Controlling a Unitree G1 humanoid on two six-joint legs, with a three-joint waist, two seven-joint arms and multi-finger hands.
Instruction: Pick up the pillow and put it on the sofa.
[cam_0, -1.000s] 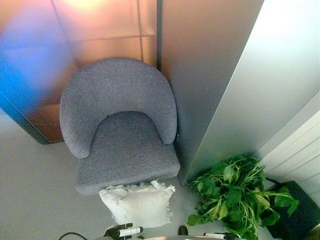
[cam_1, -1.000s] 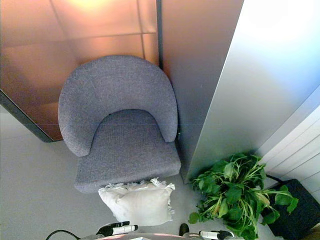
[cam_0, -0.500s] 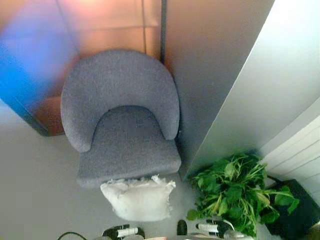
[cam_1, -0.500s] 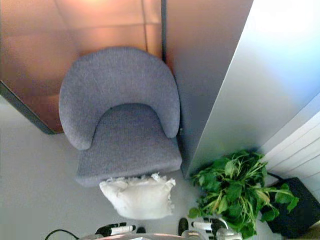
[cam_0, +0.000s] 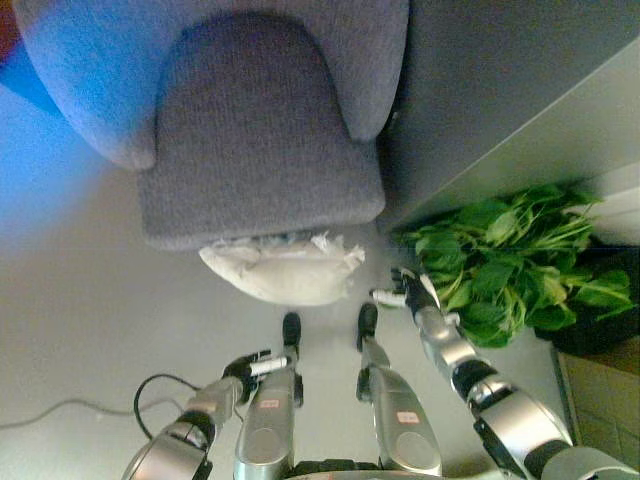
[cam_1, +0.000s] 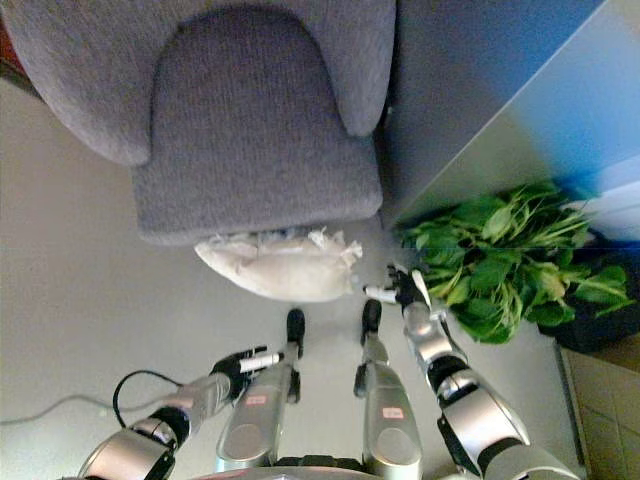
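Note:
A white fringed pillow (cam_0: 283, 272) lies on the floor against the front edge of the grey armchair (cam_0: 255, 140), which serves as the sofa. My right hand (cam_0: 408, 289) hovers just right of the pillow's right corner, fingers loosely spread and holding nothing. My left hand (cam_0: 250, 366) hangs lower, below and left of the pillow, well apart from it, fingers relaxed and empty. In the right eye view the pillow (cam_1: 282, 268) and both hands, right hand (cam_1: 402, 289) and left hand (cam_1: 243, 360), show the same way.
A leafy green plant (cam_0: 510, 262) stands close to my right hand, with a dark pot or box (cam_0: 600, 325) behind it. A grey wall panel (cam_0: 480, 90) rises right of the chair. Pale floor (cam_0: 80, 300) spreads to the left.
The camera has tipped down and closer, so chair and pillow sit higher in view. Both arms now reach forward; the right hand has come up beside the pillow's right corner.

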